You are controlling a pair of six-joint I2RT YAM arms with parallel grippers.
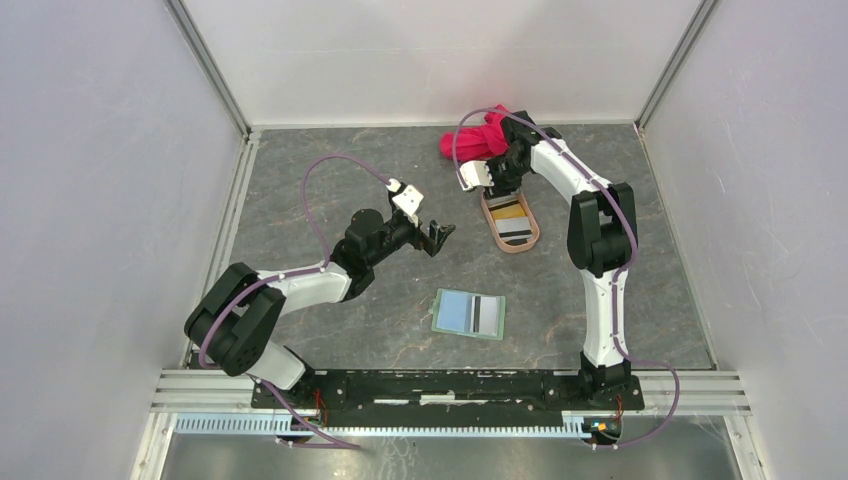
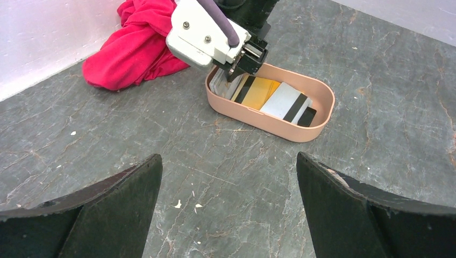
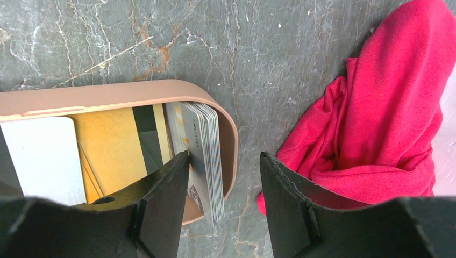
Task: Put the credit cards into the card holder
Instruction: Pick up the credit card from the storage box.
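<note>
Credit cards [image 3: 201, 145]: thin, stiff plastic rectangles with rounded corners, smooth and a little shiny. Lie in an oval tray [image 2: 258, 115] of matte pinkish-tan plastic with a low upright wall, on the far right part of the table [image 1: 380, 340]. One orange-yellow with a black stripe, lying flat; one white with a black stripe beside it; at the tray's rounded end a thick grey-white pack standing on edge, close to the wall.

Card holder [image 1: 470, 313]: flat, rectangular, opened out on the table nearer to the arm bases, well apart from the tray. Sage-green border, pale blue-grey inside, grey and black stripes on its right half.

Table with a dark grey stone look, pale and rusty veins. Soft crumpled red cloth [image 3: 387, 107] just beyond the tray.

Right gripper [image 3: 223, 161]: black jaws partly apart, one finger inside the tray next to the standing pack, the other outside the wall; not clamped on anything. Left gripper [image 2: 228, 161]: jaws spread fully, empty, above bare table.
</note>
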